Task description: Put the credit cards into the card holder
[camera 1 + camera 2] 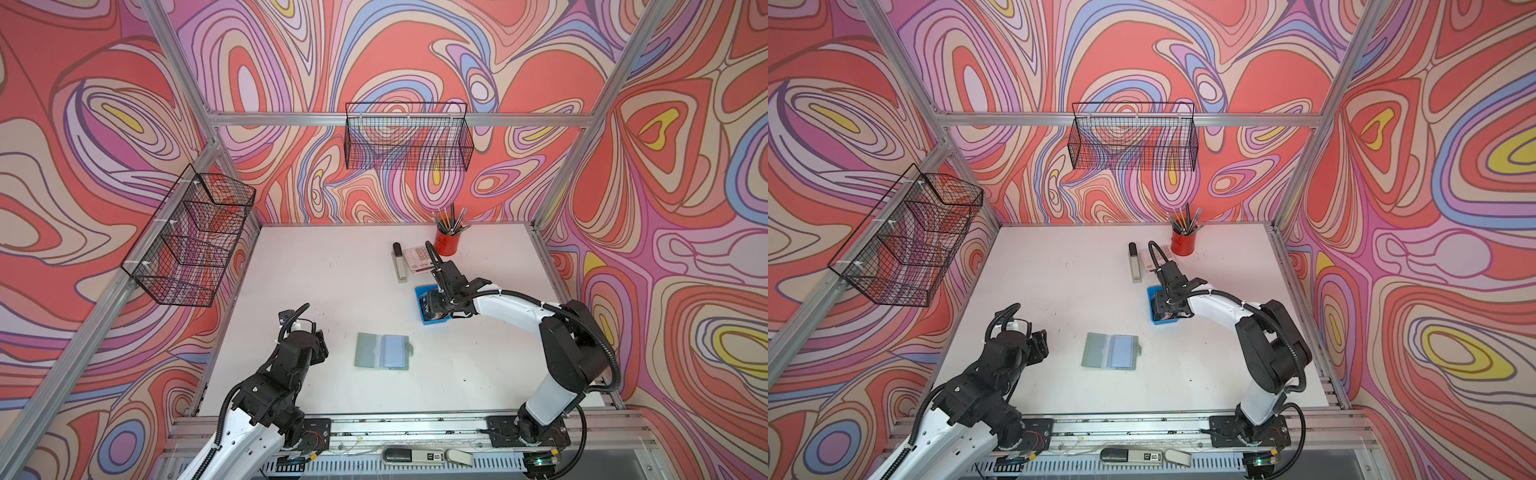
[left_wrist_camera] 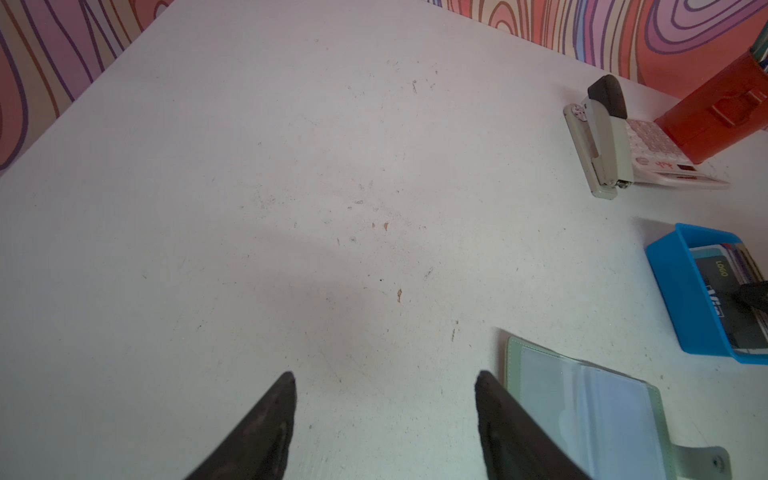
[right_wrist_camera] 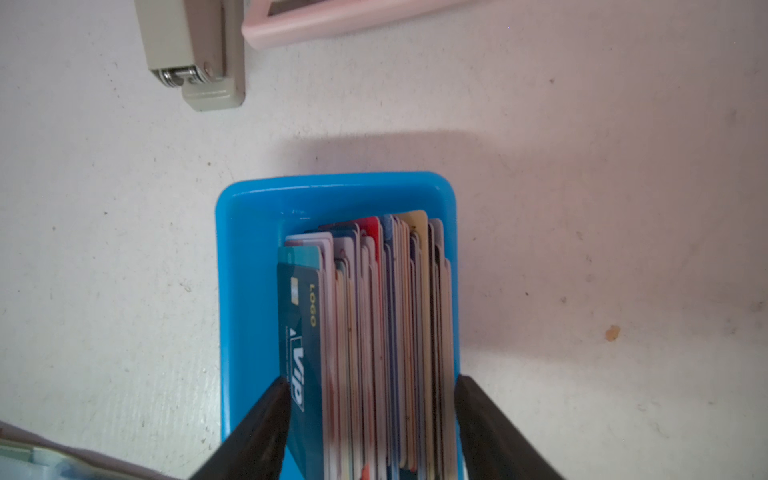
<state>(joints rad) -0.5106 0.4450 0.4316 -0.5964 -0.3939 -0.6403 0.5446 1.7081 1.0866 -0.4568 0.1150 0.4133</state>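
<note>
Straddling the credit cards (image 3: 374,311) on edge in the blue tray (image 3: 245,257), the right gripper (image 3: 372,379) had a finger beside each outer face; any pinch was unclear. The card holder (image 1: 383,351) lay open nearer the left gripper (image 2: 384,374), itself spread and empty.

Credit cards (image 3: 374,332) on edge in blue tray (image 3: 249,270), sage-green card holder (image 1: 382,351) lying open, well apart

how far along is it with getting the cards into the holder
Done: the card holder lies open on the table; its clear sleeves look empty. In hand: the right claw straddles the credit cards standing on edge in the blue tray, jaws apart, nothing lifted. The left claw hovers open beside the holder. Left: every card has yet to go in.
</note>
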